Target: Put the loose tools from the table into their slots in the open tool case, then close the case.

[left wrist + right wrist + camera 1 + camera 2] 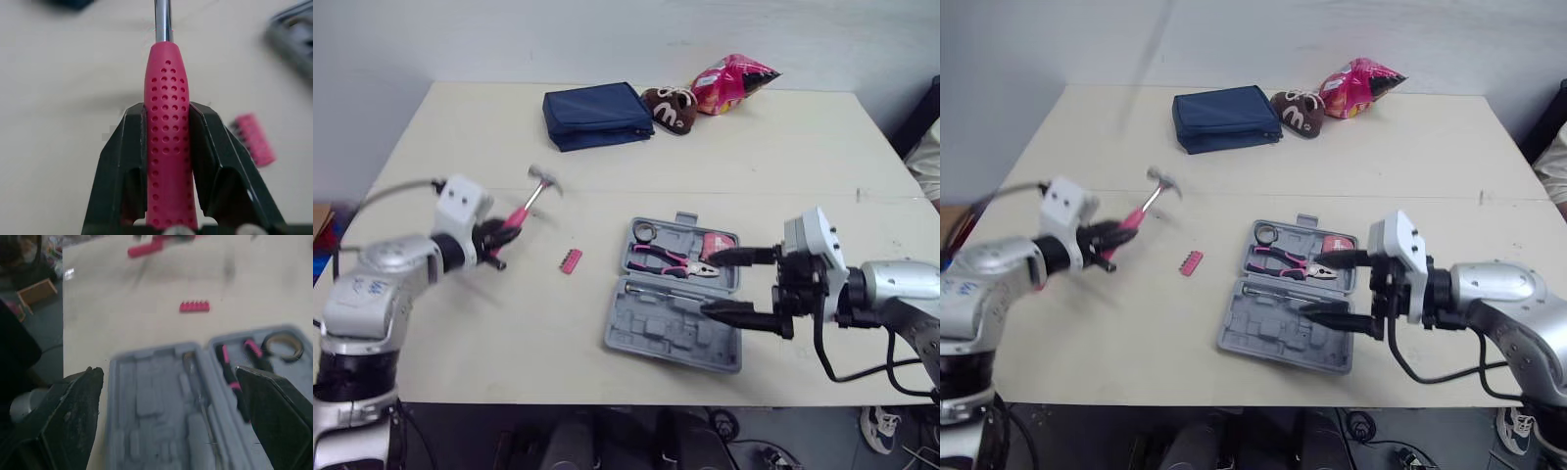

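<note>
Your left claw [494,238] is clenched on the pink dotted grip of the steel-headed claw hammer [530,201], both black fingers pressed to its sides. The hammer is up off the cream worktop [783,147], its head pointing toward the far side, well apart from the case.

Your right claw [708,284] is spread wide and holds nothing. It hangs over the right end of the open grey plastic tool case [671,328], one finger by the far half and the other over the near half.

The far half of the case holds pliers with pink-and-black handles [671,259], a round ring-shaped item [645,232] in the left corner and a pink-red block [715,242] in the right one. A slim metal shaft lies along the hinge line. The near half shows bare moulded slots.

Between hammer and case, a small pink bit strip [571,260] lies loose on the worktop.

At the far edge you have a navy fabric pouch [597,115], a brown plush [671,108] marked with a white "m", and a red-pink snack bag [734,80] whose print can't be read.
</note>
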You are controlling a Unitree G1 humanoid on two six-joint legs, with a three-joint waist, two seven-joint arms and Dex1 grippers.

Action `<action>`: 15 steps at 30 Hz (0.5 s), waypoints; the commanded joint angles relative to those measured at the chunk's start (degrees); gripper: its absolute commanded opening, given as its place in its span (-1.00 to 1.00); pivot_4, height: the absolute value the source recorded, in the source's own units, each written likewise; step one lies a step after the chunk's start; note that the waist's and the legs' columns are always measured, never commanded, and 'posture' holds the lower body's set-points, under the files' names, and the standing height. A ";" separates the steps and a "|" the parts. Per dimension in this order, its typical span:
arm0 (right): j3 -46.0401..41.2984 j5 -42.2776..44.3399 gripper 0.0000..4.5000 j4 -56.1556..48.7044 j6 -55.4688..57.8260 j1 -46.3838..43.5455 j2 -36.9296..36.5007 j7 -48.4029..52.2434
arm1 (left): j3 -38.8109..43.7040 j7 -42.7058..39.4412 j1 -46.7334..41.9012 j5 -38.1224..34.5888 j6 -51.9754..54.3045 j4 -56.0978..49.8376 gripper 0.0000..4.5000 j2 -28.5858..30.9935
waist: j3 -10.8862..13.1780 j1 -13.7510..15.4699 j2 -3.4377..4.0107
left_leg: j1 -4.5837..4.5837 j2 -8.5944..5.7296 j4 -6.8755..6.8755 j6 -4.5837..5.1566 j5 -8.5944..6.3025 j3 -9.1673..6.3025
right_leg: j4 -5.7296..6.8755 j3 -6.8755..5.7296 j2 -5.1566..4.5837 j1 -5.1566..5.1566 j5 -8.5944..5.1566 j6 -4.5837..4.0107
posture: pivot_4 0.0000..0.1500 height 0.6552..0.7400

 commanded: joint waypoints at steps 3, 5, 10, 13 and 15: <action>-9.52 0.76 1.00 -4.87 0.18 9.61 -3.08 1.99 | -11.75 -19.14 -3.58 -2.05 -9.26 -4.23 -0.76 2.18 | 0.01 0.04 0.00 | -0.02 -0.04 0.00 0.08 -0.05 0.04 | -0.03 -0.17 0.17 0.00 0.00 0.01 | 1.00 1.00; -13.18 1.16 1.00 -6.17 0.85 14.36 -3.08 1.93 | -16.86 -23.31 -6.69 -1.66 -9.66 -3.55 -0.76 0.94 | 0.05 0.07 -0.05 | -0.09 0.00 0.07 0.08 -0.05 0.08 | -0.08 -0.33 0.41 -0.02 0.01 0.05 | 1.00 1.00; -18.04 2.88 1.00 -9.75 2.58 21.48 -2.61 0.70 | -25.91 -27.67 -12.36 2.06 -10.36 0.13 -0.76 -3.00 | 0.06 0.03 -0.05 | -0.05 0.03 0.18 0.07 0.21 -0.01 | -0.04 -0.22 0.57 -0.01 0.09 0.17 | 1.00 1.00; -18.82 0.52 1.00 -11.40 1.66 25.53 -1.82 -0.19 | -31.86 -29.94 -14.98 4.94 -11.75 3.25 -0.76 -7.11 | 0.07 -0.04 -0.05 | 0.16 0.08 0.14 0.06 0.20 0.04 | -0.01 0.18 0.58 0.09 0.07 0.15 | 1.00 1.00; -18.78 -1.06 1.00 -11.21 1.19 26.50 -1.31 -1.80 | -34.85 -30.83 -15.95 7.42 -13.15 5.70 -0.76 -9.12 | 0.07 -0.01 -0.05 | 0.15 0.10 0.11 0.06 0.20 0.03 | -0.01 0.20 0.61 0.08 0.07 0.13 | 1.00 1.00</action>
